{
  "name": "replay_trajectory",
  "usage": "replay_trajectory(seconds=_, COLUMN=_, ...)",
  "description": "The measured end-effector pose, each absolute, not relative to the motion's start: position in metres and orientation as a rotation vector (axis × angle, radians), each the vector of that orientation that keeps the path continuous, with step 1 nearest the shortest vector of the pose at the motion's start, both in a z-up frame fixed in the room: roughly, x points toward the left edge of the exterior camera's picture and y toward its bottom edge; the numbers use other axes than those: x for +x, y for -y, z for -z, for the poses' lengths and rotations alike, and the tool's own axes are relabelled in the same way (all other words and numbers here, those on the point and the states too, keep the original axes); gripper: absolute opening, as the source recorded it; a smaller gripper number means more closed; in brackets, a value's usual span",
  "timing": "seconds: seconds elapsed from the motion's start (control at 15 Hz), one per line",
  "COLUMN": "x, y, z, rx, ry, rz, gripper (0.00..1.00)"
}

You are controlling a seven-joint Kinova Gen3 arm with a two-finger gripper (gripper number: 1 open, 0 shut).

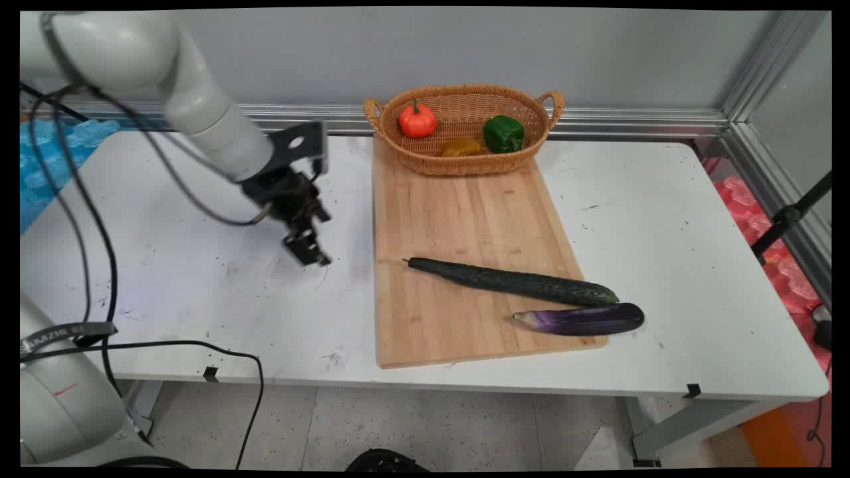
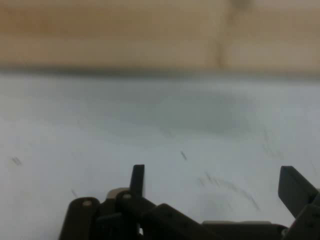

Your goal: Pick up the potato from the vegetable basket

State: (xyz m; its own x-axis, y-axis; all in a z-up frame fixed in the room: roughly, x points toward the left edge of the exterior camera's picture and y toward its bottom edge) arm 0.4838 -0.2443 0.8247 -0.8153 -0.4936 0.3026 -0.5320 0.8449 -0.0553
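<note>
The end effector [image 1: 309, 249] hangs low over a bare, scuffed stretch of the white tabletop [image 1: 199, 285], left of the wooden cutting board [image 1: 458, 219] and apart from it, its fingers spread wide with nothing between them. In the hand view the two black fingers [image 2: 137, 181] rise from the bottom edge with open tabletop [image 2: 160, 130] showing in the gap, and the pale edge of the cutting board [image 2: 160, 35] runs across the top of that picture. The board lies lengthwise from the far side of the tabletop toward the near edge. On its nearer half a long dark green cucumber [image 1: 511, 281] lies slantwise, its thin stem end pointing toward the end effector's side and its thick end reaching the board's right edge. Just beside it, on the near side, a purple eggplant [image 1: 581, 319] lies across the board's right near corner, its rounded end overhanging onto the tabletop. At the board's far end stands an oval wicker basket [image 1: 465, 162] with two handles, resting on the board's far edge. Inside it sit a small orange pumpkin [image 1: 417, 121] at the left, a green bell pepper [image 1: 503, 133] at the right, and a yellowish piece [image 1: 461, 147] low between them, too far down in the basket to identify. Black cables [image 1: 86, 219] hang from the arm over the left part of the tabletop.
</note>
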Motion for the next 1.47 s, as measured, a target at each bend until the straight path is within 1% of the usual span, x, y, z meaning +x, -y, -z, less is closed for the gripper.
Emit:
replay_trajectory(seconds=0.53, x=0.447, y=0.356, z=-0.864, rx=0.815, ry=2.569, rz=-0.377, gripper=1.00)
replay_trajectory(seconds=0.93, x=0.429, y=0.426, z=-0.877, rx=0.799, ry=2.473, rz=-0.461, gripper=1.00)
replay_trajectory(seconds=1.2, x=0.420, y=0.461, z=-0.873, rx=0.797, ry=2.438, rz=-0.478, gripper=1.00)
replay_trajectory(seconds=1.47, x=0.411, y=0.490, z=-0.856, rx=0.796, ry=2.424, rz=-0.471, gripper=1.00)
